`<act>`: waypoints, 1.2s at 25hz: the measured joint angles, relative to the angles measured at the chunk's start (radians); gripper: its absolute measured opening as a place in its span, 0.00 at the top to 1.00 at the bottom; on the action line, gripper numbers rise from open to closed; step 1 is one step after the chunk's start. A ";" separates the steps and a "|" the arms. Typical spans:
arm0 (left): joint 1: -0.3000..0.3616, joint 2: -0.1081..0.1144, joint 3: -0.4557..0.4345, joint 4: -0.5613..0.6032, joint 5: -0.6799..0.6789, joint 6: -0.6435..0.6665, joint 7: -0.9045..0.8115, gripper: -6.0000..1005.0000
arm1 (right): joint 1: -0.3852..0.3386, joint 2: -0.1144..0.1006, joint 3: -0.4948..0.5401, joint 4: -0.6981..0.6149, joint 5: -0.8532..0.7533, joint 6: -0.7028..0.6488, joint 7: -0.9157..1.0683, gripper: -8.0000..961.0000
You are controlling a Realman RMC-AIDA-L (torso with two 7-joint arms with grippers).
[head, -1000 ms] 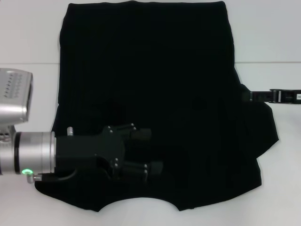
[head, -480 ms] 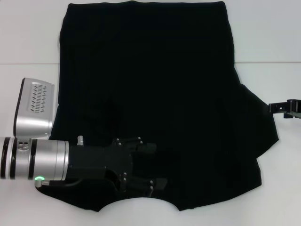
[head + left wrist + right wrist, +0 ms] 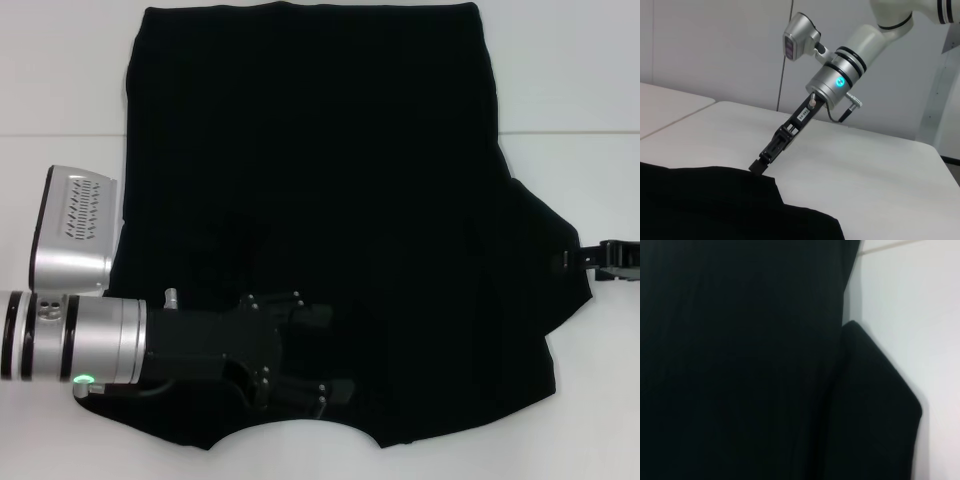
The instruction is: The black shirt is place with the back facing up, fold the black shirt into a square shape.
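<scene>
The black shirt (image 3: 320, 150) lies spread flat on the white table (image 3: 580, 80), with its collar notch at the near edge. My left gripper (image 3: 330, 352) hovers over the shirt's near left part, open, with nothing visible between its fingers. My right gripper (image 3: 568, 259) comes in from the right, its tip at the edge of the right sleeve (image 3: 545, 290). In the left wrist view the right gripper (image 3: 761, 165) meets the edge of the shirt (image 3: 705, 205) low over the table. The right wrist view shows only the shirt (image 3: 740, 365), the sleeve (image 3: 875, 410) and bare white table.
Bare white tabletop (image 3: 865, 165) surrounds the shirt on the left and right. A seam (image 3: 60, 136) crosses the table behind the arms. The left arm's silver wrist (image 3: 70, 250) sits over the table's left side.
The right gripper left the shirt, drew back to the right, then came nearer and back to the sleeve's edge. The left gripper moved down, then held still.
</scene>
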 joint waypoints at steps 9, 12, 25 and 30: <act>-0.003 0.001 0.000 -0.001 0.000 -0.015 0.001 0.06 | 0.013 0.019 0.000 0.029 -0.009 0.035 0.001 0.20; -0.005 0.002 0.000 -0.002 0.000 -0.016 0.001 0.06 | 0.012 0.025 0.000 0.029 -0.009 0.046 0.000 0.26; 0.000 0.000 0.000 -0.002 0.002 -0.017 0.001 0.06 | 0.005 0.034 -0.001 0.029 -0.009 0.057 -0.012 0.73; 0.001 -0.001 0.000 -0.003 0.002 -0.018 0.001 0.06 | -0.011 0.034 0.004 0.020 -0.009 0.083 -0.015 0.91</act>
